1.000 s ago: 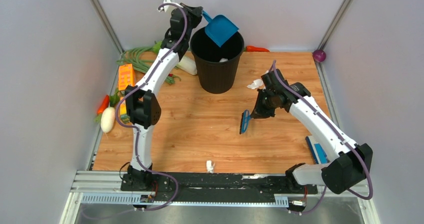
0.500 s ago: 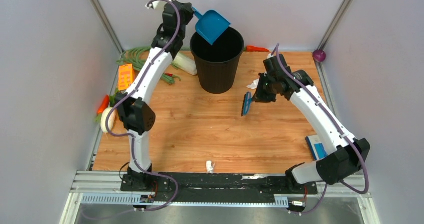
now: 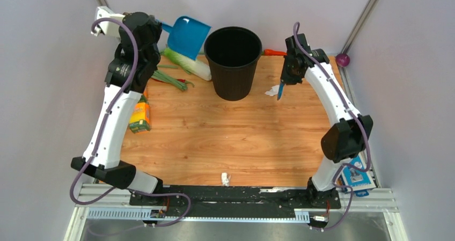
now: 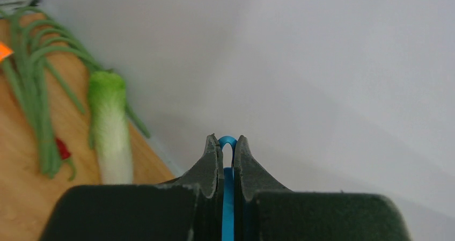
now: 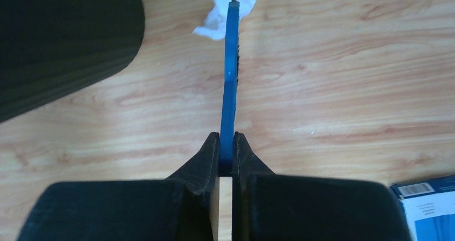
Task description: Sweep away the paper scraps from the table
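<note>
My left gripper point(image 3: 160, 26) is shut on the handle of a blue dustpan point(image 3: 186, 36), held in the air left of the black bin point(image 3: 233, 64). In the left wrist view the gripper point(image 4: 227, 145) pinches the blue handle point(image 4: 228, 187). My right gripper point(image 3: 286, 75) is shut on a blue brush point(image 3: 280, 89) pointing down at the table point(image 3: 214, 133). The brush tip is beside a white paper scrap point(image 3: 272, 91) by the bin's right side. In the right wrist view the gripper point(image 5: 226, 144) holds the brush point(image 5: 230, 74), with the scrap point(image 5: 228, 7) at its tip. Another paper scrap point(image 3: 225, 177) lies near the front rail.
A napa cabbage point(image 3: 189, 64), green beans point(image 3: 167, 78) and an orange box point(image 3: 139, 116) lie at the back left. A red pepper point(image 3: 274, 52) and a purple ball point(image 3: 343, 60) sit along the back edge. A blue box point(image 3: 358, 177) lies at the front right.
My left arm swung the dustpan from over the bin to its left. My right arm carried the brush toward the back, up to the scrap beside the bin.
</note>
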You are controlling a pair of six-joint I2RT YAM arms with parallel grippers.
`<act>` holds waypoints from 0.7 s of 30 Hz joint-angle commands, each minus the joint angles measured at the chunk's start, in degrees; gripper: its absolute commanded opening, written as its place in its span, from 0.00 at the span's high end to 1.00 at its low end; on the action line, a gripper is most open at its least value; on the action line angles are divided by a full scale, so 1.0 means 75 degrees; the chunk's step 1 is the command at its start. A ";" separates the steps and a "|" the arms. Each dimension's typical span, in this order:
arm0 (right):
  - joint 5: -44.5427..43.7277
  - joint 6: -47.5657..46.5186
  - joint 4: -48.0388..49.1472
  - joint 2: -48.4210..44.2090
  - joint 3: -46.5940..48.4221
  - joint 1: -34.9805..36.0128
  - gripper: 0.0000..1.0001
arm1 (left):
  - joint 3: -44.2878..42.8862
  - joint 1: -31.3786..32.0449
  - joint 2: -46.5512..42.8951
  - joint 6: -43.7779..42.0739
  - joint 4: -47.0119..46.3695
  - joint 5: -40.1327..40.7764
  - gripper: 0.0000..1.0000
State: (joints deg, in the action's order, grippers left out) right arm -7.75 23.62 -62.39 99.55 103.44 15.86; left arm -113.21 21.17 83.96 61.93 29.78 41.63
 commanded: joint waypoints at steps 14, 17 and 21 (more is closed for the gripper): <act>0.0000 0.0026 -0.1069 -0.0613 -0.0545 0.1306 1.00 | 0.4394 -0.0080 -0.2441 0.1200 0.2744 0.0063 1.00; 0.0399 0.0202 -0.0916 -0.1622 -0.1601 0.1774 1.00 | 0.4850 -0.0104 -0.2675 0.1164 0.2733 0.0028 1.00; 0.1476 0.0191 -0.0681 -0.2712 -0.2377 0.2349 1.00 | 0.5331 -0.0092 -0.2839 0.1071 0.2569 -0.0089 1.00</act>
State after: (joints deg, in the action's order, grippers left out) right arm -5.19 23.46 -68.34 87.33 88.55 30.74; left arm -75.99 20.80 64.05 70.61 50.76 42.04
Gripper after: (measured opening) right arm 0.059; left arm 0.033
